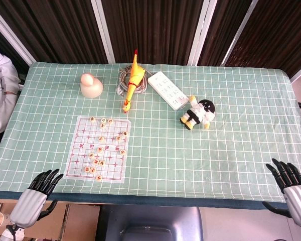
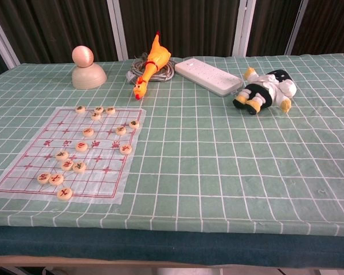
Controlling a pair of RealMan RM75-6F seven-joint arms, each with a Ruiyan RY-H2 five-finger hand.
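Both hands sit at the near edge in the head view: left hand (image 1: 40, 190) below the surface's front-left corner, fingers spread, holding nothing; right hand (image 1: 291, 183) off the front-right corner, fingers likewise spread and empty. Nearest the left hand lies the chess board sheet (image 1: 98, 148) with round chess pieces (image 1: 101, 138) scattered on it. Farther back: white dome figure (image 1: 91, 85), rubber chicken (image 1: 132, 80) lying on a coiled cable (image 1: 121, 80), power strip (image 1: 168, 90), panda plush (image 1: 198, 113). Chest view: neither hand visible; chess board sheet (image 2: 28, 172) at near left of the green checked surface (image 2: 229, 172), pieces on it, panda plush (image 2: 266, 89) at far right.
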